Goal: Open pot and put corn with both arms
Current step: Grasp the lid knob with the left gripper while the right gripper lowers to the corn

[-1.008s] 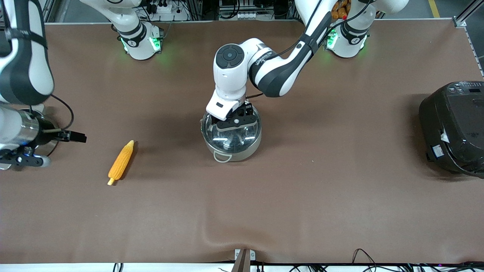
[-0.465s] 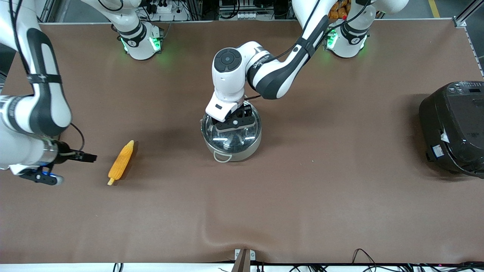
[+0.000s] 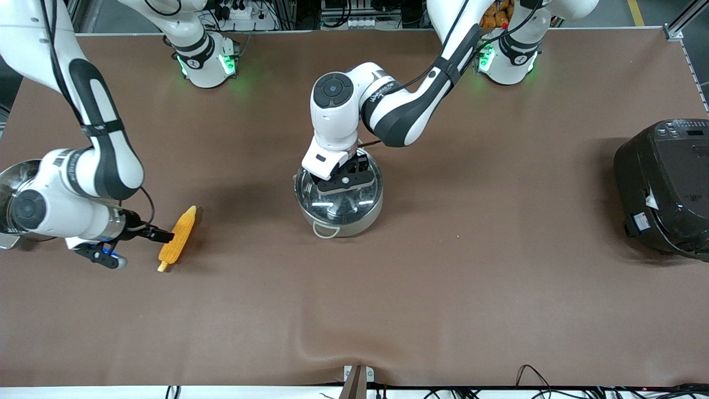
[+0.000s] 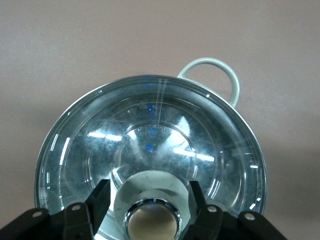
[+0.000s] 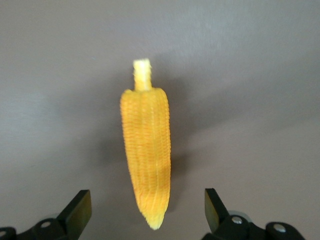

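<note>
The steel pot [image 3: 357, 220] stands mid-table with its glass lid [image 3: 338, 204] on. My left gripper [image 3: 344, 180] is down on the lid, its fingers [image 4: 101, 199] closing around the tan knob [image 4: 152, 222]. A loop handle [image 4: 215, 70] shows by the lid [image 4: 150, 130] in the left wrist view. The yellow-orange corn [image 3: 184, 226] lies on the cloth toward the right arm's end. My right gripper [image 3: 162, 237] is coming down toward the corn. It is open, with its fingers [image 5: 80, 205] wide apart.
A large black electric cooker [image 3: 664, 188] stands at the left arm's end of the table. A steel pot [image 3: 10, 183] shows partly beside the right arm's wrist. The brown cloth has a raised fold [image 3: 327, 346] near the front edge.
The right arm has swung from the steel pot at the table's end across to the corn, bringing its open gripper down toward it. The left gripper has stayed at the lid's knob.
</note>
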Robot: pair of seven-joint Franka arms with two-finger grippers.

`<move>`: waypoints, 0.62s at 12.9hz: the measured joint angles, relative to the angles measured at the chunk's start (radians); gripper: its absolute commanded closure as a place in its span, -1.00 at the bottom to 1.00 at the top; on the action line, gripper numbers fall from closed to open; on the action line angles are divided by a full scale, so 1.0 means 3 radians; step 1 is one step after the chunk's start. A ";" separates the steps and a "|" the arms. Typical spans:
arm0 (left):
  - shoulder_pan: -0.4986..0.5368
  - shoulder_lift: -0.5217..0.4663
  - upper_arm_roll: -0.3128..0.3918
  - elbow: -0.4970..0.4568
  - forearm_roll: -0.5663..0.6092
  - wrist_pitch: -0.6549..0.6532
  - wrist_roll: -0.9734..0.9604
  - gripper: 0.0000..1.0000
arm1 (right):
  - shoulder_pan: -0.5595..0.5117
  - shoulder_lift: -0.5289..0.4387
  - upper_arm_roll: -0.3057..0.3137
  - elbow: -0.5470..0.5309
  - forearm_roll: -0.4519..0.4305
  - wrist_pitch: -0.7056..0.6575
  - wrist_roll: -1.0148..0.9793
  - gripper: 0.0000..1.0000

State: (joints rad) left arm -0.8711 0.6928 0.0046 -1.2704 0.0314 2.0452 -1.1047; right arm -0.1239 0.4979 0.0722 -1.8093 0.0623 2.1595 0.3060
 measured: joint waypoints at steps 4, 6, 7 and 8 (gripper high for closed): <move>-0.0027 0.0028 -0.0010 0.0000 0.0000 0.0000 -0.0083 -0.33 | 0.0036 0.0196 0.0008 -0.0040 0.0012 0.0221 0.0151 -1.00; -0.0031 0.0033 -0.0011 0.0000 0.0000 0.0001 -0.0092 -0.18 | 0.0051 0.0242 0.0008 -0.0042 0.0012 0.0297 0.0157 -1.00; -0.0031 0.0034 -0.0011 0.0000 0.0000 0.0001 -0.0094 -0.14 | 0.0051 0.0278 0.0008 -0.0043 0.0012 0.0352 0.0157 -1.00; -0.0031 0.0034 -0.0011 0.0000 -0.0006 0.0001 -0.0097 -0.14 | 0.0051 0.0328 0.0008 -0.0044 0.0012 0.0411 0.0157 -0.96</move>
State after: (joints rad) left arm -0.8805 0.7028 0.0014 -1.2704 0.0296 2.0455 -1.1338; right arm -0.1085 0.5963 0.0745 -1.8225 0.0659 2.2827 0.3530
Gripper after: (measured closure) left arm 0.361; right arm 0.000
